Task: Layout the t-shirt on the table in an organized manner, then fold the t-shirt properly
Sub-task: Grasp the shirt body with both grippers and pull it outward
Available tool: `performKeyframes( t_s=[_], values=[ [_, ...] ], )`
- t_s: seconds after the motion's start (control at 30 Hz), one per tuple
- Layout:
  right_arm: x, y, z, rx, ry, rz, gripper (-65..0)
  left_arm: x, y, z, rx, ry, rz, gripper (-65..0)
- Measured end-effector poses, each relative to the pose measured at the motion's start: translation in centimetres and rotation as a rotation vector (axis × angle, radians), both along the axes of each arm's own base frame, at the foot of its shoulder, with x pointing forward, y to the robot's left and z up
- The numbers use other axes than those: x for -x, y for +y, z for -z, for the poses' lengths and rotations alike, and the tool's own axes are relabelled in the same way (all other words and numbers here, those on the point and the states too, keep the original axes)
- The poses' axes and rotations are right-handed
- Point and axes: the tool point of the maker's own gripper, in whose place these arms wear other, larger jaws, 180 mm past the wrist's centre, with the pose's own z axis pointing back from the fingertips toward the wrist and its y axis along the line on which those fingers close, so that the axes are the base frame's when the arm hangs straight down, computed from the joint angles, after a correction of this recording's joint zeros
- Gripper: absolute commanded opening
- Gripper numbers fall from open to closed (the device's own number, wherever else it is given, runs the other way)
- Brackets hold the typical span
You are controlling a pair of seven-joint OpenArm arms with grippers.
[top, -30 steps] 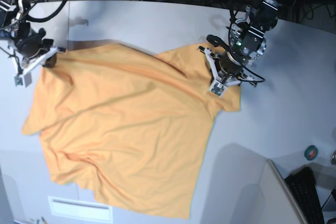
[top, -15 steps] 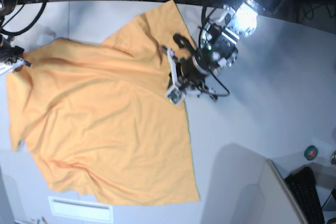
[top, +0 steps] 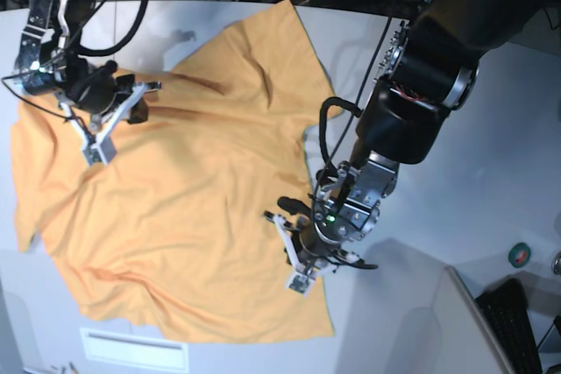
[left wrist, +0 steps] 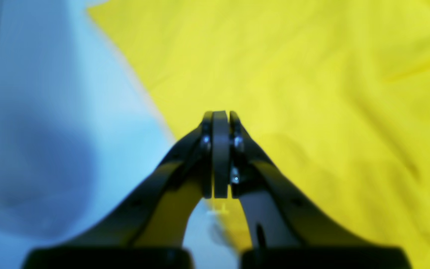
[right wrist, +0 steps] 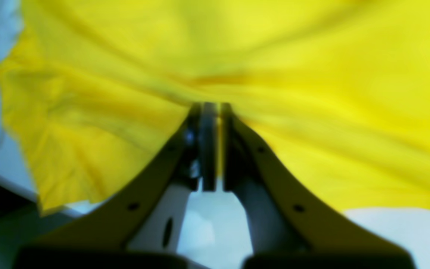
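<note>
While the t-shirt [top: 175, 199] lies spread but creased on the table [top: 491, 155], laying out looks unfinished; right gripper [top: 95, 151], at ten o'clock, nearly closed with no cloth between its jaws; left gripper [top: 298, 282], at five o'clock over the hem edge, closed, apparently empty; advice: draw opposite edges apart gently, low over the table, avoiding fresh bunching.

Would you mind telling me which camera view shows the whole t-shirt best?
The base view: it shows the t-shirt spread across the table with its outline visible. The left wrist view shows only part of the fabric, with one edge; the right wrist view shows bunched fabric.
</note>
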Motion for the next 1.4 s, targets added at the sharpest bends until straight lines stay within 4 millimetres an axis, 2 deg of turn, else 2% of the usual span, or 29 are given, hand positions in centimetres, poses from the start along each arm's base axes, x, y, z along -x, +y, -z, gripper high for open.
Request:
performKeyframes(
  t_s=[0.07,0.13,0.3,0.37,0.43,0.5,0.6,0.7,0.77,0.97,1.03,1.1,1.17,1.3,1.4],
  values=[
    [0.4,0.6,1.1,-0.013,0.037,-0.009,-65.0,1.6,-1.3,2.1,0.008,0.043,0.029,-65.0],
    [0.2,1.0,1.7,-0.026,0.053,0.0,-65.0,3.2,-1.7,4.0,0.006,0.083,0.041,-65.0],
    [0.7,3.5,2.7,-0.104,0.087,0.005,-65.0,3.2,-1.7,4.2,-0.026,0.056,0.084,-65.0],
    [1.1,2.9,3.9,-0.095,0.129,0.006,-65.0,4.0,-1.6,4.9,-0.054,0.058,0.1,-65.0],
    [1.7,0.9,4.9,-0.061,0.163,0.008,-65.0,4.7,-1.6,5.3,-0.056,0.029,0.102,-65.0],
    [2.3,-1.3,5.7,-0.022,0.188,0.02,-65.0,5.1,-0.7,5.7,-0.075,0.031,0.104,-65.0],
    [1.9,-2.4,5.9,-0.029,0.154,0.048,-65.0,5.9,-0.4,6.0,-0.089,0.037,0.104,-65.0],
    [1.4,-2.5,6.3,-0.057,0.13,0.061,-65.0,7.7,-0.1,6.1,-0.093,0.047,0.104,-65.0],
    [0.8,-3.1,6.4,-0.064,0.121,0.066,-65.0,9.6,0.1,6.2,-0.102,0.067,0.113,-65.0],
    [-3.1,-6.3,6.1,-0.005,0.124,0.134,-65.0,16.9,-0.1,5.9,-0.096,0.151,0.149,-65.0],
    [-4.2,-6.9,6.1,-0.003,0.134,0.142,-65.0,19.7,-1.3,5.7,-0.071,0.173,0.172,-65.0],
    [-5.7,-7.2,6.0,-0.006,0.142,0.149,-65.0,21.7,-2.4,5.5,-0.045,0.202,0.186,-65.0],
    [-7.8,-7.3,5.6,0.001,0.136,0.159,-65.0,22.9,-3.3,5.5,-0.021,0.22,0.196,-65.0],
    [-11.7,-7.1,4.3,0.014,0.096,0.119,-65.0,23.0,-6.0,5.1,0.016,0.242,0.19,-65.0],
    [-13.8,-6.0,3.6,0.064,0.072,0.031,-65.0,23.0,-7.6,3.8,0.054,0.23,0.222,-65.0]
  ],
)
